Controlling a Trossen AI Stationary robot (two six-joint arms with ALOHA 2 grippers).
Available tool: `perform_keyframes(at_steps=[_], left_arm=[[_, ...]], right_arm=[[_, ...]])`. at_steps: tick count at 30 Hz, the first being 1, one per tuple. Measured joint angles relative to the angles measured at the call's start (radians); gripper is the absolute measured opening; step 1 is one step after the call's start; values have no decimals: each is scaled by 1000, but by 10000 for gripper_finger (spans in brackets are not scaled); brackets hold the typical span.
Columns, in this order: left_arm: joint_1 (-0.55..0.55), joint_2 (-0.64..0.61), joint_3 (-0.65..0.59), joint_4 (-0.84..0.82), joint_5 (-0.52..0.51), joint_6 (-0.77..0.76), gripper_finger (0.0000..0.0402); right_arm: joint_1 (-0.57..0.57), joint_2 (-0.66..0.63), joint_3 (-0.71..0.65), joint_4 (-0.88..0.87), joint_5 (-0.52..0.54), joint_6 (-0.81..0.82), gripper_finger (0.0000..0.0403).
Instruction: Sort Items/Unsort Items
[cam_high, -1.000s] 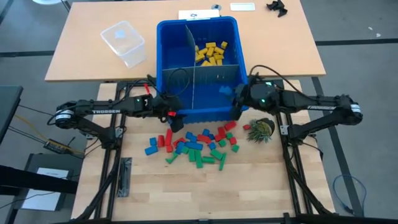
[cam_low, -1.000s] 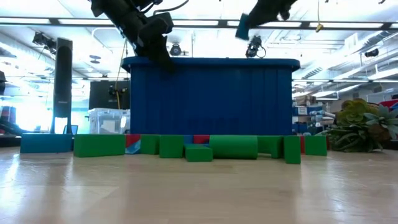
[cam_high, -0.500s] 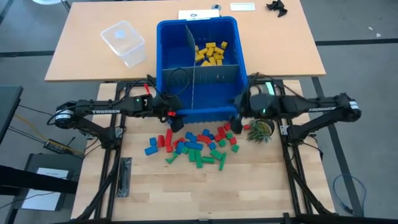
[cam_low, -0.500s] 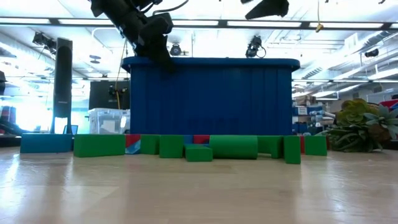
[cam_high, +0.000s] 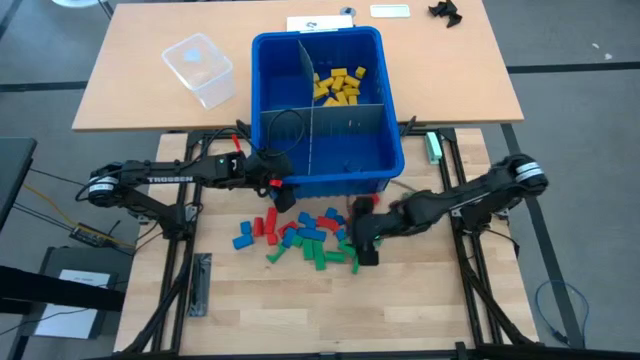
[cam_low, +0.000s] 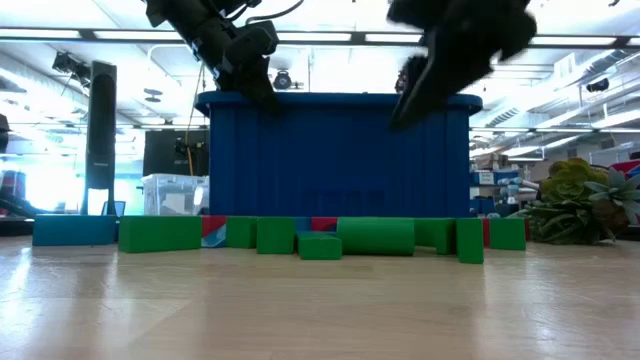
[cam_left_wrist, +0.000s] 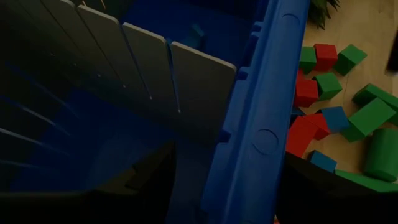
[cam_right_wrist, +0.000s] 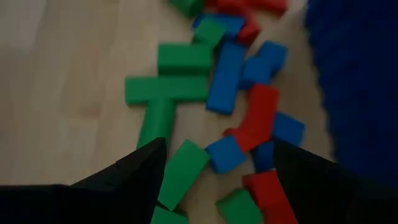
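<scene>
Red, green and blue blocks (cam_high: 310, 235) lie in a loose pile on the wooden table in front of the blue bin (cam_high: 392, 110). Yellow blocks (cam_high: 340, 85) lie in the bin's far right compartment. My right gripper (cam_right_wrist: 217, 149) hangs open and empty above the pile's right part (cam_high: 362, 240), pointing slantwise down at it. My left gripper (cam_high: 281, 190) is at the bin's near left corner, raised (cam_low: 250, 70), with the bin's near wall (cam_left_wrist: 261, 124) between its spread fingers. My left gripper stands astride the bin's near wall (cam_left_wrist: 249, 168), one finger inside the bin and one outside, coming slantwise from above on the table's left. Whether either finger touches the wall I cannot tell.
Grey slotted dividers (cam_high: 340, 120) split the bin into compartments. A clear plastic container (cam_high: 200, 70) stands on the far table, left of the bin. A small potted plant (cam_low: 580, 205) sits right of the pile. Bare wood lies toward the near edge.
My right gripper was high over the bin's near right compartment with a blue block; the block is gone from it. The gripper has then swung toward the table's near edge and sunk over the pile, tipping further down. The pile has not moved.
</scene>
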Motion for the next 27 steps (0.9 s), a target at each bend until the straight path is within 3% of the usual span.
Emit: perform_keyframes(at_steps=[9,17,27], left_arm=[[0,0,0,1,1,0,231],[0,0,0,2,0,2,231],[0,0,0,5,0,24,231]], right_arm=[[-81,164,0,17,-9,-84,293],[-119,172,1,35,-21,-191,293],[-128,220,-1,62,-61,-208,293]])
